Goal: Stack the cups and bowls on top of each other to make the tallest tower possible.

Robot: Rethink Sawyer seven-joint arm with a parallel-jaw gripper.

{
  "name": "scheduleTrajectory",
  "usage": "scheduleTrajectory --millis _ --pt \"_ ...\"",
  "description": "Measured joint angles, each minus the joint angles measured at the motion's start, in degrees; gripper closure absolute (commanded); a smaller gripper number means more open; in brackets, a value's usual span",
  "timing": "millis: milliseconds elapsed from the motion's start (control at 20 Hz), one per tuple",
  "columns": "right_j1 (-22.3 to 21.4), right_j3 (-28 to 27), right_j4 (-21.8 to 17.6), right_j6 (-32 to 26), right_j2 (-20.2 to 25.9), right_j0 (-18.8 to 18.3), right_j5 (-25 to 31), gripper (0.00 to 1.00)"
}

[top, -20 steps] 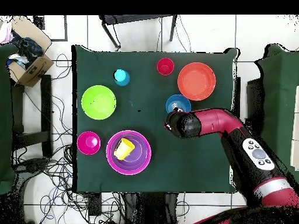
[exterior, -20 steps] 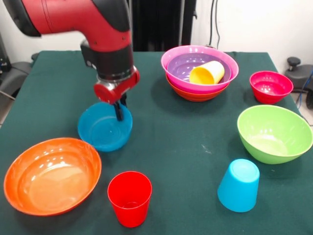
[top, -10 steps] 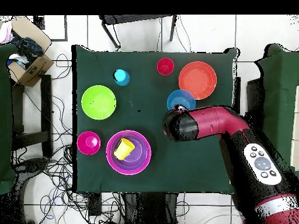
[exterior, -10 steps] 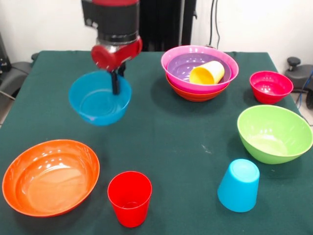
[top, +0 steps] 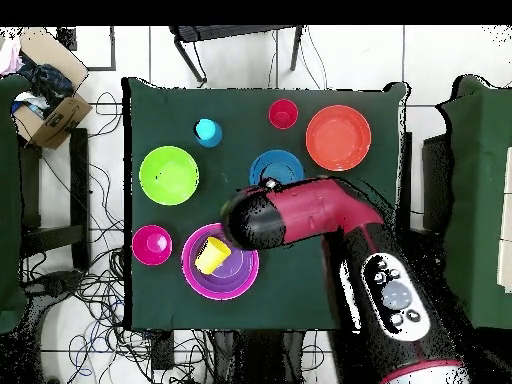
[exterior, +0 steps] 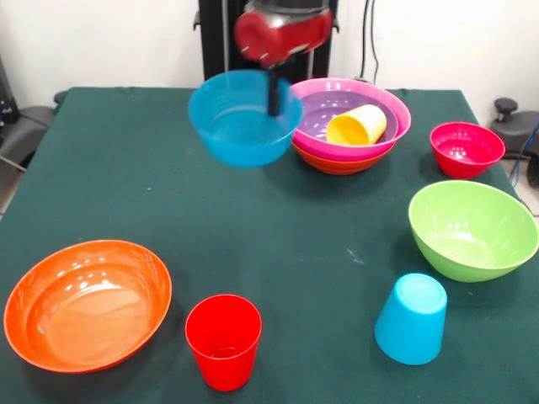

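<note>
My gripper (exterior: 274, 99) is shut on the rim of the small blue bowl (exterior: 242, 118) and holds it in the air just left of the tower (exterior: 344, 126). The tower is an orange bowl, a magenta bowl and a purple bowl nested, with the yellow cup (exterior: 357, 125) lying on its side inside. In the overhead view the blue bowl (top: 277, 166) shows beside the arm, and the yellow cup (top: 212, 254) lies in the tower (top: 220, 283). The red cup (exterior: 223, 340) stands upright at the front. The light blue cup (exterior: 411, 318) stands upside down.
A large orange bowl (exterior: 86, 304) sits front left. A lime green bowl (exterior: 472, 229) sits at the right, a small crimson bowl (exterior: 466, 148) behind it. A cardboard box (top: 45, 110) lies on the floor off the table.
My gripper has lifted the blue bowl off the table and carried it up and right, from the left middle of the table to beside the tower.
</note>
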Motion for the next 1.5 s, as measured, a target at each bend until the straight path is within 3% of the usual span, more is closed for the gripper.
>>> scheduleTrajectory --millis 200,500,900,1200,1300,1500 --pt "-2.52 1.49 2.97 6.32 -1.5 3.55 -0.06 1.0" --pt "-4.83 3.9 4.61 14.53 -2.6 5.67 -2.52 1.0" --pt "-6.08 4.62 4.76 18.85 -4.72 8.98 -5.0 1.0" --pt "-3.95 1.43 4.71 23.29 -9.37 17.63 -5.0 1.0" --pt "-1.91 -1.3 4.65 26.11 -11.26 22.27 -5.01 1.0" --pt "0.74 -4.64 4.66 29.41 -12.77 26.64 -5.01 1.0"
